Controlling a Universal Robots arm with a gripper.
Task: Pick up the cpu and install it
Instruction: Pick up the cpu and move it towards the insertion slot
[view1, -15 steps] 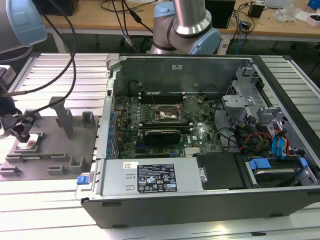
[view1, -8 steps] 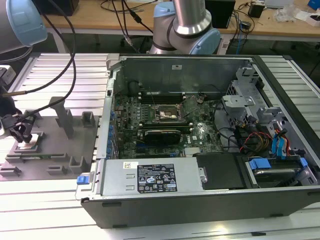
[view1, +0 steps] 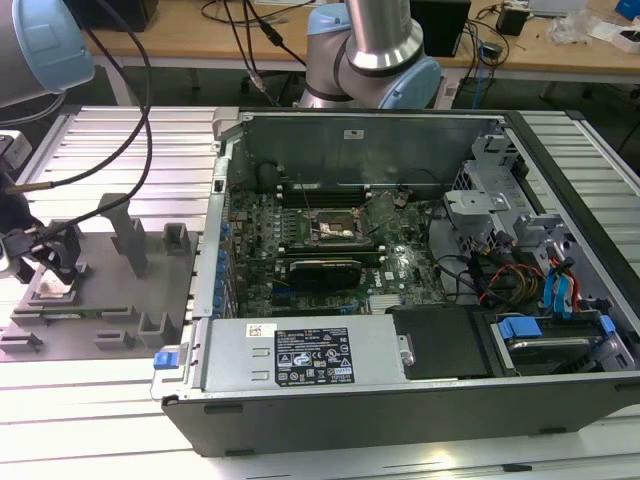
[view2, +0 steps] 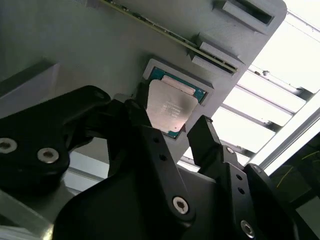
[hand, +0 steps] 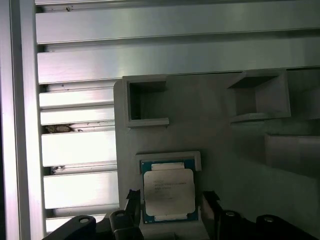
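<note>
Black gripper (view2: 172, 131) is hanging over the silvery square cpu (hand: 168, 187).
Jaws are standing apart; it is lying unlifted near the edge of the grey tray (hand: 220, 135).

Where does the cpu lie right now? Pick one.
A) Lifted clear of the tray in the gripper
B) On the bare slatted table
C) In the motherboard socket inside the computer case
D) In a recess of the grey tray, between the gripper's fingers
D: in the first wrist view the cpu lies flat in its recess in the grey tray, with the open gripper straddling it.
</note>
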